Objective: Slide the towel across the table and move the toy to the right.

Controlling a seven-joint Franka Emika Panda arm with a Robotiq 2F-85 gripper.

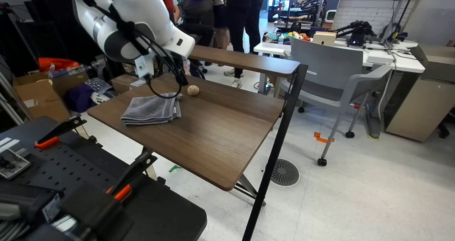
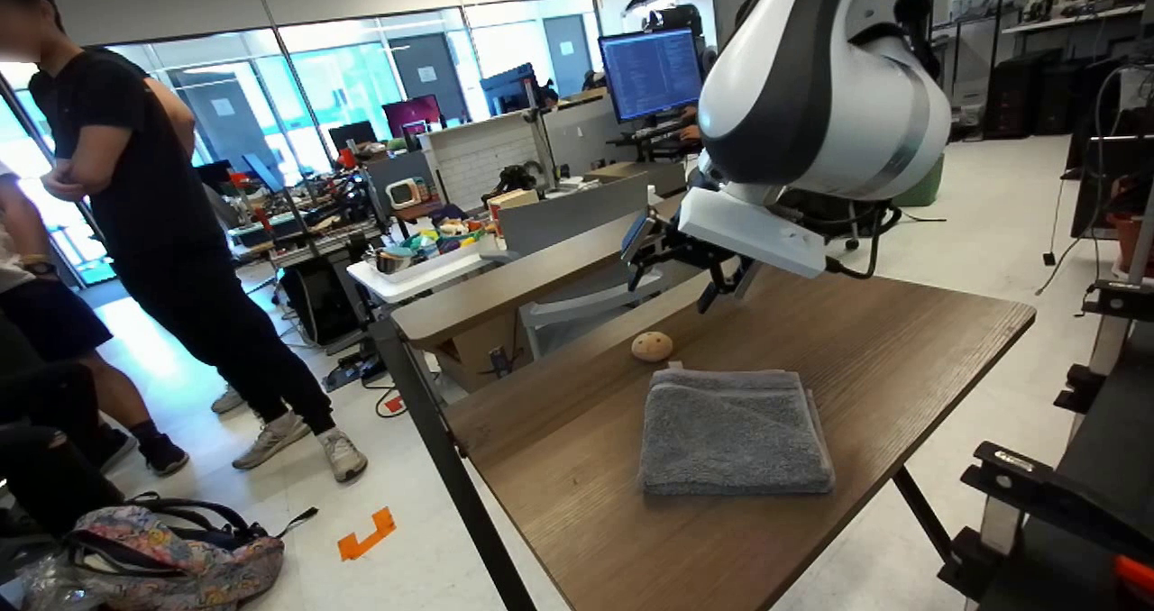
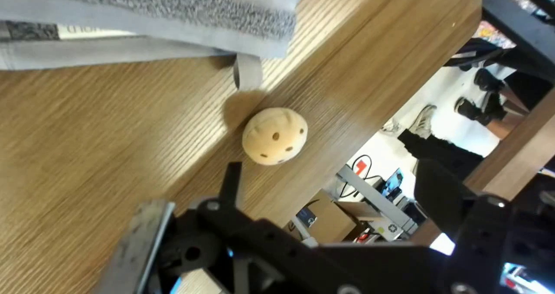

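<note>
The grey folded towel lies flat on the dark brown table; it also shows in an exterior view and at the top left of the wrist view. The small tan toy with dark spots rests on the table just off the towel's edge, near a small loop tag; it also shows in an exterior view and in the wrist view. My gripper is open and empty above the table, apart from both things. In the wrist view its fingers are spread wide, with the toy beyond them.
A raised shelf runs along one long side of the table, with a black frame post at the end. A black cart with clamps stands alongside. A grey chair and standing people are beyond the table.
</note>
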